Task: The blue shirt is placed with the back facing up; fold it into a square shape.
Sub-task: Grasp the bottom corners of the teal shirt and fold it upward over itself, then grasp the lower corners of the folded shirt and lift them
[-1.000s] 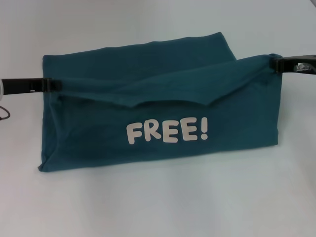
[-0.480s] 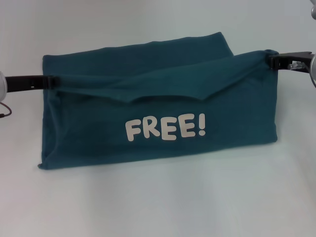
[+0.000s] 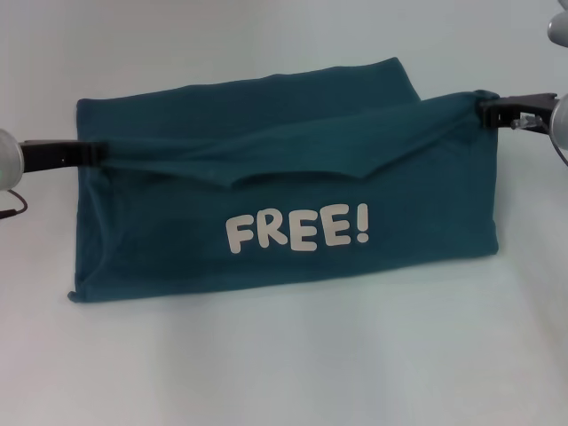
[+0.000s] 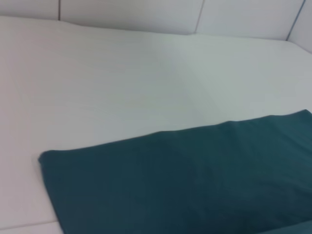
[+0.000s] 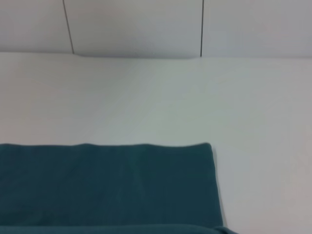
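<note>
Left gripper [image 3: 96,153] at frame left and right gripper [image 3: 486,110] at upper right each clamp a shirt [image 3: 266,177] corner, arms reaching inward horizontally.

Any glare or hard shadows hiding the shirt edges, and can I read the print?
Head view: even, soft light, no glare; the blue shirt casts only a faint shadow on the table, and the white "FREE!" print reads clearly. Left wrist view: shirt soft, slightly blurred. Right wrist view: edges sharper, light flat.
</note>
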Motion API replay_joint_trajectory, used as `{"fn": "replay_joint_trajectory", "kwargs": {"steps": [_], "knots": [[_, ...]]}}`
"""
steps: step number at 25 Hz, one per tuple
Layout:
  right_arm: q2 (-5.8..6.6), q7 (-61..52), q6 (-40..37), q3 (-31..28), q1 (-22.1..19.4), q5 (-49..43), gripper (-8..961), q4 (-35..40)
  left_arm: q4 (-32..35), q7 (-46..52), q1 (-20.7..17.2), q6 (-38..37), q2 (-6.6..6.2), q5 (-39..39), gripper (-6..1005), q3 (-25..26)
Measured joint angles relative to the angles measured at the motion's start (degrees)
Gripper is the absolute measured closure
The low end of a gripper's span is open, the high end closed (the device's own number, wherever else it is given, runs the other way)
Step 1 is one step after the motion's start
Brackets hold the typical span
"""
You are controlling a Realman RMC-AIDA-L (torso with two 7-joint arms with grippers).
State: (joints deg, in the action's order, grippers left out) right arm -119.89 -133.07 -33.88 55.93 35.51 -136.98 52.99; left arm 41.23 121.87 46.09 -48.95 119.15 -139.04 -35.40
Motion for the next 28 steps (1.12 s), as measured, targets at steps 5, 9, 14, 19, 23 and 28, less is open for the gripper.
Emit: {"fn": "replay_joint_trajectory", "kwargs": {"steps": [5,9,14,19,23,28], "knots": [[-0.07,0.0,2.3,2.2,0.0,0.5,909,0.0,-0.1,-1.3,-0.1,2.7,0.88,0.0,901,0.0],[-0.15,0.0,3.7,2.6,0.2,0.6,909,-0.1,-0.8,-2.2,-0.2,4.4,1.23,0.0,901,0.0],[0.12,0.0,4.8,2.6,1.2,0.6,909,-2.6,-1.3,-2.7,-0.3,5.7,1.44,0.1,900,0.0],[0.19,0.1,7.2,2.5,2.8,0.3,856,-5.7,-1.4,-3.2,-0.2,6.9,1.81,0.1,899,0.0],[0.45,0.6,8.6,2.2,4.2,0.2,814,-8.8,-1.1,-3.5,-0.1,10.1,2.76,0.2,898,0.0],[0.58,0.7,9.6,2.0,4.3,0.2,692,-9.1,-1.5,-3.6,-0.1,11.3,2.75,0.2,691,0.0]]}}
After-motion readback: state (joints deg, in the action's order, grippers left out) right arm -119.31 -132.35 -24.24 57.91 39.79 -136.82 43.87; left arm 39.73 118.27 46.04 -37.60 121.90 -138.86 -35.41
